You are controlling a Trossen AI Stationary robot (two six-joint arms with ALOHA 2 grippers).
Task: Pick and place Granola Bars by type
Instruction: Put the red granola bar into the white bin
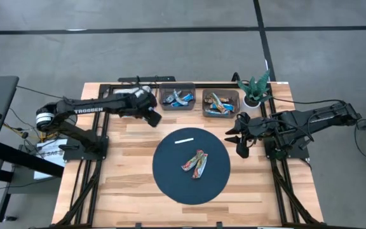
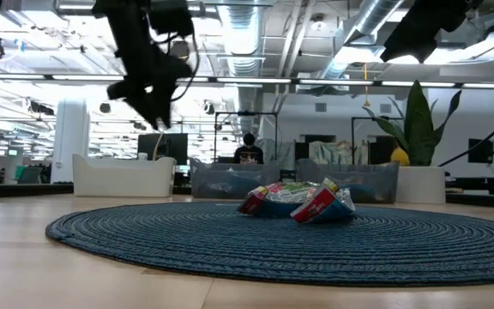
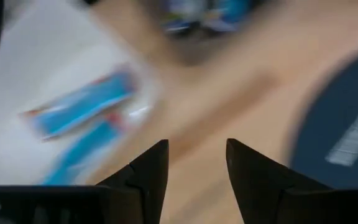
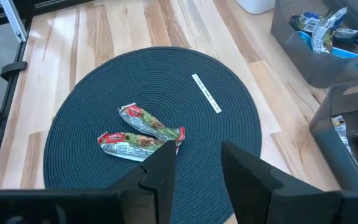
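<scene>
Two Granola Bars in red, green and white wrappers (image 1: 196, 163) (image 4: 140, 133) (image 2: 298, 202) lie side by side on the round dark blue mat (image 1: 170, 181). More bars fill two grey bins (image 1: 178, 97) (image 1: 221, 102) at the far edge. Blue bars lie in a white tray (image 3: 79, 112) (image 1: 138, 95). My left gripper (image 1: 152, 117) (image 3: 194, 168) hovers open between the white tray and the mat, holding nothing. My right gripper (image 1: 240, 137) (image 4: 197, 162) is open and empty, above the table to the right of the mat, facing the bars.
A thin white strip (image 1: 184, 140) (image 4: 205, 93) lies on the far part of the mat. A potted plant (image 1: 256, 89) stands at the far right corner beside the bins. Bare wood shows to the left and right of the mat.
</scene>
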